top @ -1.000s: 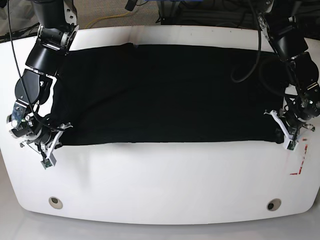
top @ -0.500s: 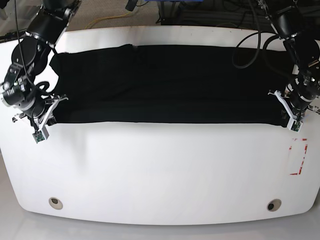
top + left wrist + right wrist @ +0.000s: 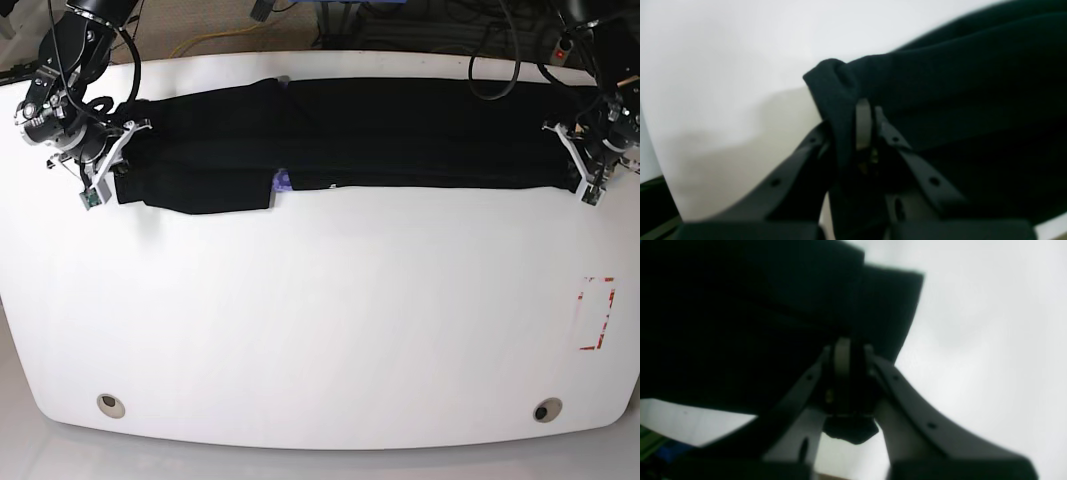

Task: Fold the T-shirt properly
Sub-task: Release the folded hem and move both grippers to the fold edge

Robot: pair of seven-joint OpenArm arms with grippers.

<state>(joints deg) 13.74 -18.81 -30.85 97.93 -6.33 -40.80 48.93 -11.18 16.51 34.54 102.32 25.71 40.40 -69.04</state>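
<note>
The black T-shirt (image 3: 380,135) lies as a long narrow band across the far part of the white table (image 3: 320,330). A small purple mark (image 3: 281,181) shows at its near edge. My left gripper (image 3: 580,178) is at the band's right end, shut on a corner of the cloth. In the left wrist view the T-shirt (image 3: 940,90) drapes over the closed left gripper (image 3: 864,113). My right gripper (image 3: 110,172) is at the band's left end. In the right wrist view the right gripper (image 3: 845,351) is shut on a corner of the T-shirt (image 3: 773,323).
A red dashed rectangle (image 3: 598,313) is marked on the table near the right edge. Two round holes (image 3: 112,405) (image 3: 546,410) sit near the front edge. Cables (image 3: 490,60) hang beyond the far edge.
Both grippers have carried the shirt's near edge toward the far side of the table. The black band is narrower and sits further back.
</note>
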